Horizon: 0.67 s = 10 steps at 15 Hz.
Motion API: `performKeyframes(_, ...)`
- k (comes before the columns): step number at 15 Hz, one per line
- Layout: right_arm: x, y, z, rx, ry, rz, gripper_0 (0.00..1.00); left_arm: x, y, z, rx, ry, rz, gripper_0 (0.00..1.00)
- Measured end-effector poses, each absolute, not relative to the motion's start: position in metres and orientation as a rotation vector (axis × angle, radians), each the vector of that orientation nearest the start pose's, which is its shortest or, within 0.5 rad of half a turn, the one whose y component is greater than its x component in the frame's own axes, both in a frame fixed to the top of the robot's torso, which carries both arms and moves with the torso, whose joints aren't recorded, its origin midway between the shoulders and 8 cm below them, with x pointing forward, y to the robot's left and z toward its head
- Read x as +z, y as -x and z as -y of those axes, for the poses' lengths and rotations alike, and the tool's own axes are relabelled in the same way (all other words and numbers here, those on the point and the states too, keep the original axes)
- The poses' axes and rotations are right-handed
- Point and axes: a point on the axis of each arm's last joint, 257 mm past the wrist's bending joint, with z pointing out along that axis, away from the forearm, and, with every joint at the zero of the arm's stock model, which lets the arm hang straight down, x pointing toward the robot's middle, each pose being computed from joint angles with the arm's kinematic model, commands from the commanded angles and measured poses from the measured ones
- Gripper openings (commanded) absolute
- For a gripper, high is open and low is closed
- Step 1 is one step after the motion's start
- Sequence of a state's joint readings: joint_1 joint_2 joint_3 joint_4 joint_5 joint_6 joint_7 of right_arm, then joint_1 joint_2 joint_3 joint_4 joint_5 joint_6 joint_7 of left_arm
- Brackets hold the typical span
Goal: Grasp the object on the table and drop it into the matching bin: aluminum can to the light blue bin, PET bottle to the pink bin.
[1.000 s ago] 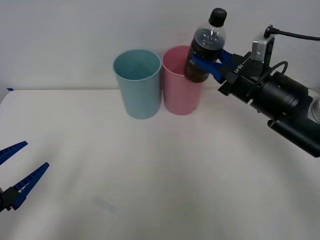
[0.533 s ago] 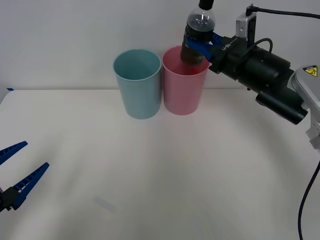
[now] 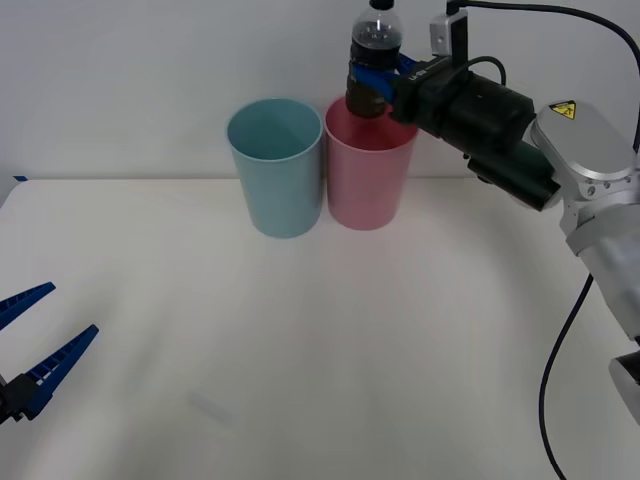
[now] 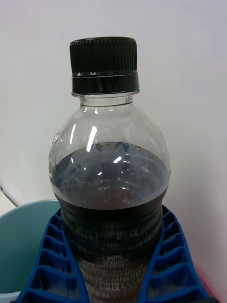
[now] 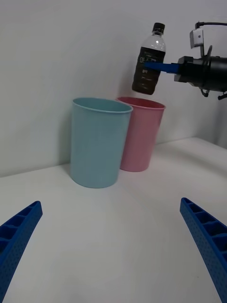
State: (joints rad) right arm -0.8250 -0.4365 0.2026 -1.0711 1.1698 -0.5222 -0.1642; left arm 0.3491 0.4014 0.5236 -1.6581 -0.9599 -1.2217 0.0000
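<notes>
The right gripper (image 3: 378,82) is pinching the bottle (image 3: 373,60) across its dark label band, one blue ribbed finger (image 4: 47,260) on each side of the body, as the right wrist view shows plainly. The bottle stands upright, black cap on top and a dark label wrapping it to the shoulder, and it hangs in the air over the pink bin (image 3: 368,180), its base just above the rim and toward the back of the opening; from the left wrist view it sits a little clear of the rim rather than inside. So the pick-up is done and the carry looks all but done: what is left, by my reading, is to let go so the bottle falls in, perhaps after a small shift to centre it over the mouth. The light blue bin (image 3: 276,170) stands just beside the pink one, to its left on the table (image 3: 320,380), and is the wrong one for this item. The right arm reaches out level from the right side, wrist pointed toward the bins. The left gripper (image 3: 35,350) waits low at the near left corner of the table, fingers spread apart and holding nothing.
</notes>
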Motion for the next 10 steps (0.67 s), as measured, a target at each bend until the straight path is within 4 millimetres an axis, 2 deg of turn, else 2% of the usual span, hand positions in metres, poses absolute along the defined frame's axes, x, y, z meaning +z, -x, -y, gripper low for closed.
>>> performKeyframes(3,-0.0078,-0.6707,0.0795,0.494,0.593,-1.356,0.0,-0.1689,-0.3423,-0.3297,-0.567,-0.465,-1.441,1.0)
performKeyframes(6,-0.0086,-0.6719,0.0802,0.482,0.594,-1.356,0.0,-0.1689,-0.3423,-0.3297,-0.567,-0.465,-1.441,1.0)
performKeyframes(7,-0.0083,-0.6718,0.08,0.481,0.595,-1.354,0.08,-0.1689,-0.3423,-0.3297,-0.567,-0.465,-1.441,1.0)
performKeyframes(8,-0.0081,-0.6719,0.0803,0.479,0.597,-1.353,0.47,-0.1689,-0.3423,-0.3297,-0.567,-0.465,-1.441,1.0)
performKeyframes(9,-0.008,-0.6719,0.0806,0.475,0.599,-1.352,0.99,-0.1689,-0.3423,-0.3297,-0.567,-0.465,-1.441,1.0)
performKeyframes(10,-0.0077,-0.6721,0.0811,0.473,0.6,-1.351,1.0,-0.1689,-0.3423,-0.3297,-0.567,-0.465,-1.441,1.0)
